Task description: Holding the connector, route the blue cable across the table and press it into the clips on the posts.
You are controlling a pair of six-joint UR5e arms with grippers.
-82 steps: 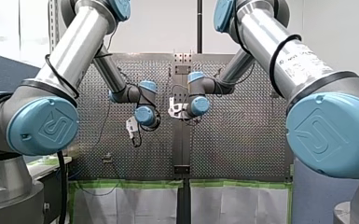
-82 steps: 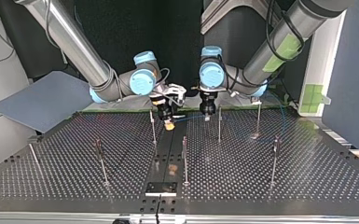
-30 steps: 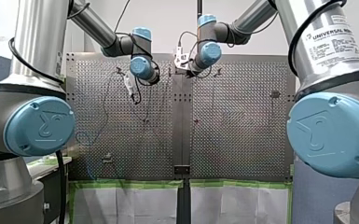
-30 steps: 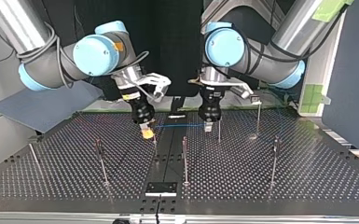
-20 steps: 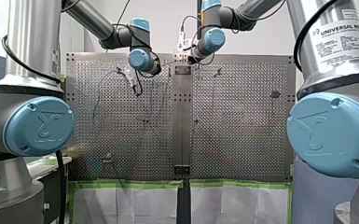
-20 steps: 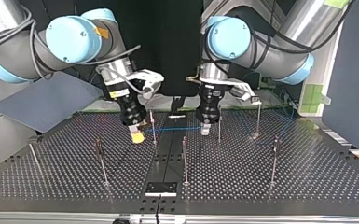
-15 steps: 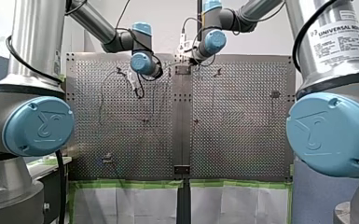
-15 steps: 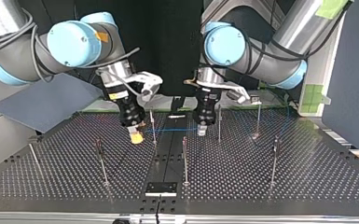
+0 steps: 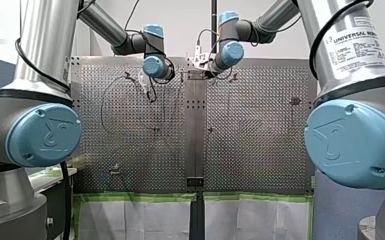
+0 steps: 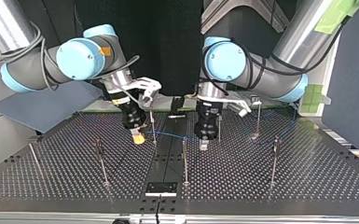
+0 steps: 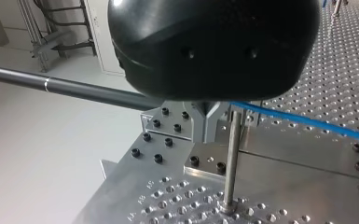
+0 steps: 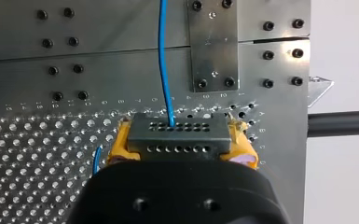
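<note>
My right gripper (image 10: 139, 137), at the top view's left, has yellow pads and is shut on the grey connector (image 12: 177, 133). The blue cable (image 12: 164, 60) leaves the connector's far face and runs ahead over the table's metal strip. In the top view the cable (image 10: 175, 135) passes a thin post (image 10: 153, 127) and sags across to my left gripper (image 10: 203, 143), which is low over the table. In the left wrist view my left gripper (image 11: 207, 133) is shut, with the cable (image 11: 303, 120) running out from beside its fingers, and a post (image 11: 233, 158) stands just ahead.
Several thin posts stand on the perforated table (image 10: 270, 196), among them one at the centre (image 10: 184, 158), one behind my left gripper (image 10: 219, 127) and two at the top view's right (image 10: 274, 158). A dark panel (image 10: 42, 105) leans at the far left.
My left gripper has come down and nearer the centre post in the top view. The cable between the grippers now sags. My right gripper has hardly moved.
</note>
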